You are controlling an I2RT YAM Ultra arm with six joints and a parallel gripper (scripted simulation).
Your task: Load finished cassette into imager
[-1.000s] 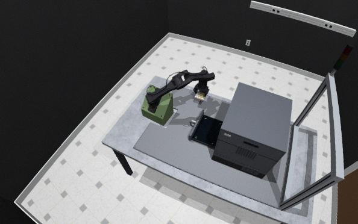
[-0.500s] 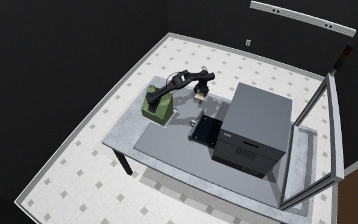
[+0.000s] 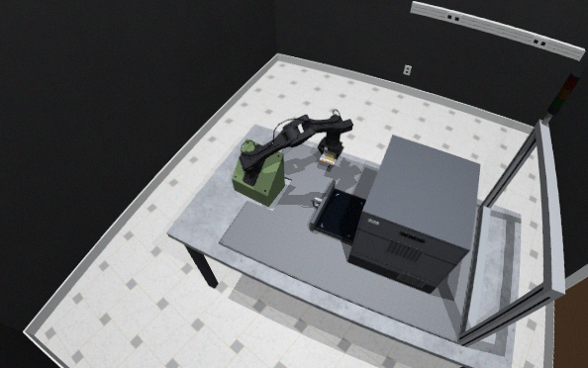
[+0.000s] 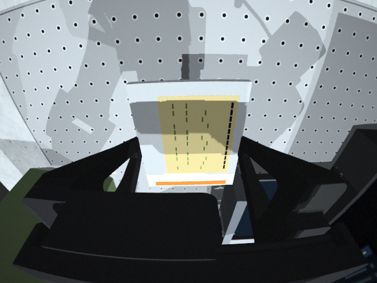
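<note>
My gripper (image 3: 328, 157) (image 4: 189, 142) is shut on the finished cassette (image 3: 327, 158) (image 4: 188, 133), a white plate with a yellow gel window, green dashed bands, a black lane and an orange stripe. It holds the cassette above the table, behind the drawer. The gel imager (image 3: 421, 198) is a grey box on the table's right half. Its drawer (image 3: 318, 208) stands pulled out to the left, with dark glass (image 3: 343, 215) inside. The drawer's blue-dark inside shows at the lower right of the wrist view (image 4: 243, 219). The corner marks are too small to make out well.
The arm's green base block (image 3: 259, 175) stands left of the drawer. A darker mat (image 3: 277, 242) covers the table's front. The perforated table top (image 4: 76, 45) lies under the cassette. A metal frame (image 3: 544, 208) stands at the table's right end.
</note>
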